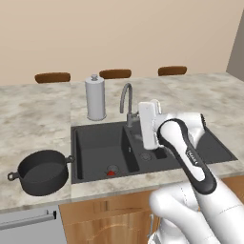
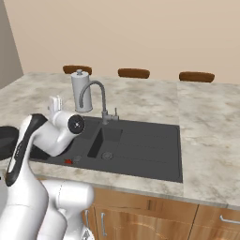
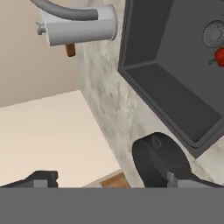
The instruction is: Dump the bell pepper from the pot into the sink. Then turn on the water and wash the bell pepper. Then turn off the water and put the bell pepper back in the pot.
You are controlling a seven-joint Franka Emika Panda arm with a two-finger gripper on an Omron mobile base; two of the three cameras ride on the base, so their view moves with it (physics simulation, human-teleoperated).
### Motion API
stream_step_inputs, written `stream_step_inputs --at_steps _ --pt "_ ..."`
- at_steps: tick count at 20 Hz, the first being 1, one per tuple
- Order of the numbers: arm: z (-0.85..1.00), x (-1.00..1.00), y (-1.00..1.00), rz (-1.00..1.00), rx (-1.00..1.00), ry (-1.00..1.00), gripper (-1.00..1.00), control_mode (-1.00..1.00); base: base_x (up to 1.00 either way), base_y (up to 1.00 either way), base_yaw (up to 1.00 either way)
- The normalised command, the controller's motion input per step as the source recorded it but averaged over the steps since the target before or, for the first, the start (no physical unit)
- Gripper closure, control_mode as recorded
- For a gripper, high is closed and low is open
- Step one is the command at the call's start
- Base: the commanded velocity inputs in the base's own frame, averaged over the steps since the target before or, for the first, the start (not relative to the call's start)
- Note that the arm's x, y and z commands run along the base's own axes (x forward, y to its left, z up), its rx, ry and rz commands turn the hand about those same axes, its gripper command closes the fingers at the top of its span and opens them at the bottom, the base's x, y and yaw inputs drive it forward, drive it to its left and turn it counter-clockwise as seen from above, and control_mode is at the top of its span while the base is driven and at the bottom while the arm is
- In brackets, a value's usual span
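Note:
The small red bell pepper (image 1: 111, 172) lies on the floor of the black sink's (image 1: 95, 132) left bowl, beside the round drain; it also shows in the right base view (image 2: 69, 161) and at the hand view's right edge (image 3: 220, 57). The dark grey pot (image 1: 43, 172) stands upright and empty on the counter left of the sink. My gripper (image 1: 144, 123) hovers above the divider between the bowls, close to the grey faucet (image 1: 127, 102). Its dark fingertips (image 3: 41, 179) stand wide apart, open, with nothing between them. No water runs from the spout.
A tall silver canister (image 1: 95, 97) stands behind the sink, left of the faucet. Three brown chair backs (image 1: 115, 73) rise past the counter's far edge. A drainboard (image 2: 154, 145) stretches right of the small bowl. Wooden cabinets (image 2: 140, 206) sit below.

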Motion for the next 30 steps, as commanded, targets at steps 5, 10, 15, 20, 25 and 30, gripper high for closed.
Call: stream_step_inputs --at_steps 5,10,15,20,25,30 --pt "0.10 0.00 -0.58 -0.13 0.23 0.00 -1.00 -1.00 0.00 0.00 0.00" --pt "0.21 0.00 -0.57 -0.09 0.17 0.11 -1.00 -1.00 0.00 0.00 0.00" --pt "0.07 0.00 -0.55 -0.02 0.00 0.23 -1.00 -1.00 0.00 0.00 0.00" --pt "0.04 0.00 -0.53 0.00 -0.01 0.17 -1.00 -1.00 0.00 0.00 0.00" --pt "0.00 0.13 -0.29 0.00 -0.10 0.07 -1.00 -1.00 0.00 0.00 0.00" --pt "0.00 0.19 -0.06 0.00 -0.20 0.02 -1.00 -1.00 0.00 0.00 0.00"
